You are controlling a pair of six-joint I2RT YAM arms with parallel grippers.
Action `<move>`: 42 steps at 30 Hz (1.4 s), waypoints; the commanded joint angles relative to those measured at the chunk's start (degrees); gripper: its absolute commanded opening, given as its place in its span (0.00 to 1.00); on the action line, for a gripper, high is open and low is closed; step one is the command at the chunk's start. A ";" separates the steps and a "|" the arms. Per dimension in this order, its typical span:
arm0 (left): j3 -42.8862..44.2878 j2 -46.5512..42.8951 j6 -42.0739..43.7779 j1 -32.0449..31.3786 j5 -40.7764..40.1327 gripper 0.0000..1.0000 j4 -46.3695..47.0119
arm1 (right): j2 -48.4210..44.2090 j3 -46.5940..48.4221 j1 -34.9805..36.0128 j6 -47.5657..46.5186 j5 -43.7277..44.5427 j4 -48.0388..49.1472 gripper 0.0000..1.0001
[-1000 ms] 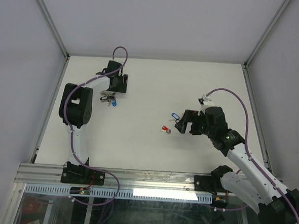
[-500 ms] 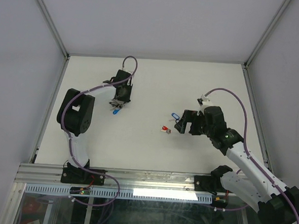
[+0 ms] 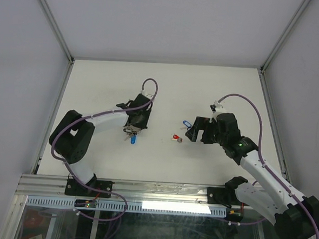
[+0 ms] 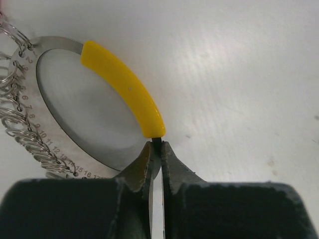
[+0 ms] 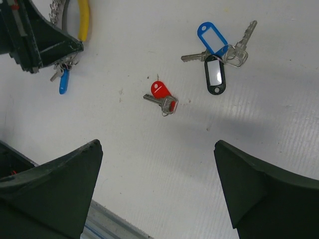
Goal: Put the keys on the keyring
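Note:
My left gripper (image 4: 156, 148) is shut on the keyring (image 4: 60, 44), pinching its thin rim just below the yellow section (image 4: 122, 85). Several small wire loops (image 4: 15, 102) hang along the hoop's left side. In the top view the left gripper (image 3: 133, 128) sits left of centre with a blue-tagged key (image 3: 132, 141) dangling under it. A red-tagged key (image 5: 162, 97) lies loose on the table ahead of my open right gripper (image 5: 157, 149). Beyond it lie a blue-tagged key (image 5: 212, 36) and a black-tagged key (image 5: 215, 74), bunched together.
The white table (image 3: 93, 148) is walled in by grey panels at the left, back and right. An aluminium rail (image 3: 160, 191) runs along the near edge by the arm bases. The right wrist view shows the left gripper (image 5: 40, 40) at upper left.
The left gripper has closed on the keyring and carried it right and nearer, toward the table's middle. The right arm has stayed put, open.

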 commanded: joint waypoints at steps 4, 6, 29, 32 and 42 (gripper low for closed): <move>-3.41 -9.76 -10.35 -12.46 -4.38 0.00 1.15 | 2.33 -0.98 -0.14 2.48 -0.29 5.61 0.97; -3.79 -10.87 -11.77 -15.56 -5.44 0.00 1.42 | 2.74 -1.14 -0.15 2.79 -0.30 6.07 0.97; -11.25 -29.84 -12.66 -6.38 -1.16 0.42 7.09 | 13.90 4.27 0.22 1.14 -8.94 11.05 0.86; -14.67 -33.04 -13.91 -0.89 1.99 0.45 8.12 | 20.17 8.81 2.52 -0.15 -9.31 10.84 0.82; -21.68 -31.19 -15.38 4.65 8.19 0.51 11.62 | 42.49 24.27 12.83 0.47 -3.28 8.89 0.67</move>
